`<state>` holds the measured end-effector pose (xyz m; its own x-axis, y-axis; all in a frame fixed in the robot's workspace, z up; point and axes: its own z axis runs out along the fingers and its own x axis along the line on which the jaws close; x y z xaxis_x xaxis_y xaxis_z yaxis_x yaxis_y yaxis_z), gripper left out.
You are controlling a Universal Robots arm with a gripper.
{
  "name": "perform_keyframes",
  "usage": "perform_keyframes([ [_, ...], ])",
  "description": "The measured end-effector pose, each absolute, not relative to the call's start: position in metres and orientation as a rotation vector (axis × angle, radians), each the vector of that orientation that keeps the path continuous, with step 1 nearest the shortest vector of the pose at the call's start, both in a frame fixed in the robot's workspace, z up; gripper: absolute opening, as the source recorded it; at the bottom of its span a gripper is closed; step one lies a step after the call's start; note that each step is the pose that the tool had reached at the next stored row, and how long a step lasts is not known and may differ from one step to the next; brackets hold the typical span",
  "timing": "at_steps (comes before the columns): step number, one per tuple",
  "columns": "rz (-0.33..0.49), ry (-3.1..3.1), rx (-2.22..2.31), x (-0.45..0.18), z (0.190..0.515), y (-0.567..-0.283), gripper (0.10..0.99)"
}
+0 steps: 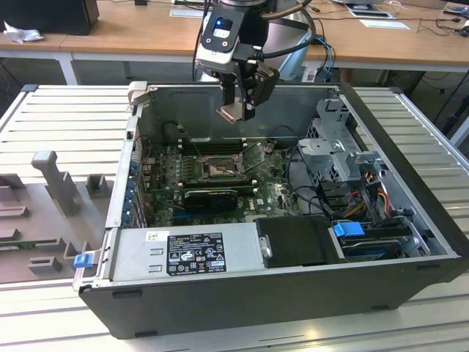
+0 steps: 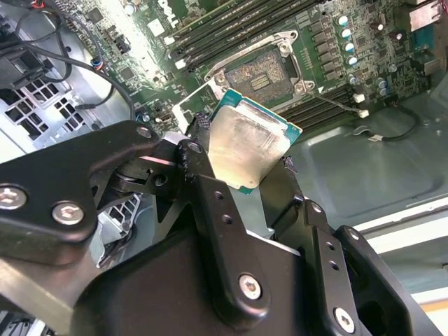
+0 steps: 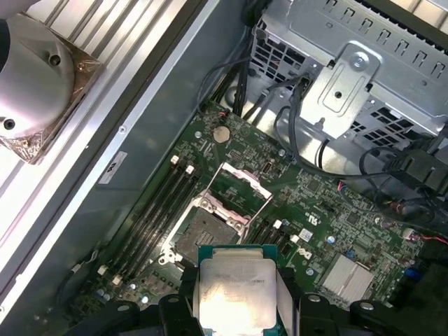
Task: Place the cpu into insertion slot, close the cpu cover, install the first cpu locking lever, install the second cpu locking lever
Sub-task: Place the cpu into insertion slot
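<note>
Gripping the cpu [image 2: 246,143] by two opposite edges, the pincer [image 1: 238,110] is closed on the chip with its black fingers [image 2: 203,168] pressed against either side, and I can see the pale silver-grey metal top and the green rim around it in both wrist views. In the exterior view the chip hangs in the air above the open computer case [image 1: 293,293], close to the far wall and well clear of the board, tilted rather than level. Below it, the insertion slot [image 3: 203,227] sits bare, its dark square of contacts exposed inside the silver rim. The cpu cover [image 3: 245,176] stands swung up from the edge of the socket nearest the drive cage, so the window in the frame is open to view. A thin metal rod with a pale tip [image 2: 336,103] lies out across the board just beside the socket; I cannot tell for certain whether it is a locking lever. Long black RAM slots [image 3: 161,203] run along both sides of the socket on the green motherboard [image 1: 271,194]. A coin cell [image 3: 221,133] sits near the raised cover, and a finned heatsink [image 3: 348,278] lies further along the board. The silver drive cage [image 3: 350,70] fills one end of the case, and the grey power supply [image 1: 190,253] lines the near side. The case rests on a slatted metal tabletop [image 1: 66,117], with a grey fixture [image 1: 55,180] on the exterior view's left.
</note>
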<state>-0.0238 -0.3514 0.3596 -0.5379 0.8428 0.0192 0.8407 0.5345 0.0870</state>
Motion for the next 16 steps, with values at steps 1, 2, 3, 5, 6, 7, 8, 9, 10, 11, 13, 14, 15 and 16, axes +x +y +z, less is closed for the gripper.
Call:
perform_keyframes([
  [1,0.133,2.725,1.506,-0.0238,0.3595,-0.3514,0.529],
  [2,0.133,2.722,1.511,-0.0238,0.3594,-0.3514,0.529],
  [3,0.133,2.719,1.516,-0.0238,0.3593,-0.3514,0.529],
  [5,0.133,2.714,1.525,-0.0238,0.3592,-0.3514,0.529],
  [6,0.133,2.706,1.537,-0.0238,0.359,-0.3514,0.529],
  [7,0.133,2.696,1.554,-0.0238,0.3587,-0.3514,0.529],
  [8,0.132,2.683,1.576,-0.0238,0.3585,-0.3514,0.529],
  [9,0.131,2.661,1.61,-0.0238,0.3581,-0.3514,0.529],
  [10,0.13,2.637,1.647,-0.0238,0.3577,-0.3514,0.529],
  [11,0.13,2.626,1.663,-0.0243,0.3576,-0.3514,0.529],
  [13,0.129,2.622,1.669,-0.0273,0.3573,-0.3514,0.529],
  [14,0.13,2.62,1.671,-0.028,0.357,-0.3514,0.529],
  [15,0.13,2.62,1.672,-0.028,0.3565,-0.3514,0.529],
  [16,0.13,2.62,1.672,-0.028,0.3563,-0.3514,0.529],
])
